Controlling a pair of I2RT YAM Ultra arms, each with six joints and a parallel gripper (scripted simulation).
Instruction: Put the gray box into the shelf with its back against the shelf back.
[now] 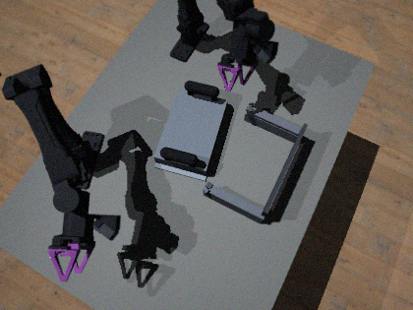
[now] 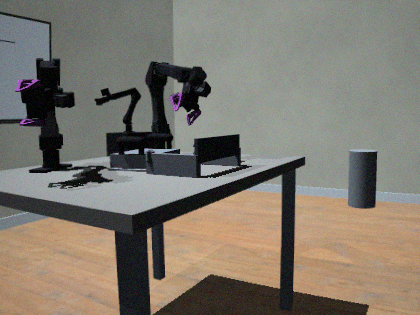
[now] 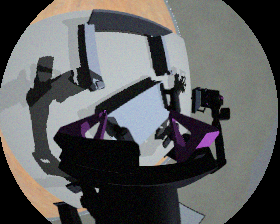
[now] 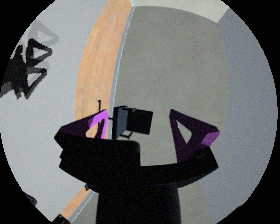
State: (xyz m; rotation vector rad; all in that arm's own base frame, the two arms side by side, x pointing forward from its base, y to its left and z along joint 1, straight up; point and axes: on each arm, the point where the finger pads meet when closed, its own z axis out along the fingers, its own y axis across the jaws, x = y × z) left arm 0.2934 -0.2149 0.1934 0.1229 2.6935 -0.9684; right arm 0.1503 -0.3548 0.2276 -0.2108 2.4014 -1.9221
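The gray box (image 1: 194, 127) lies flat on the table with a black handle at each end (image 1: 202, 89) (image 1: 179, 156). The U-shaped shelf (image 1: 275, 166) lies to its right, its open side facing the box, apart from it. My left gripper (image 1: 235, 75) is open and empty, hanging above the box's far handle. The left wrist view looks down past the open fingers onto the box (image 3: 134, 106) and the shelf (image 3: 119, 35). My right gripper (image 1: 69, 264) is open and empty, held high near the table's near-left corner, far from the box. Its fingers also show in the right wrist view (image 4: 150, 128).
The arm bases stand on the table's back (image 1: 189, 38) and left (image 1: 29, 93) sides. A gray cylinder (image 2: 362, 178) stands on the floor to the right of the table. A whiteboard (image 2: 20, 64) hangs on the left wall.
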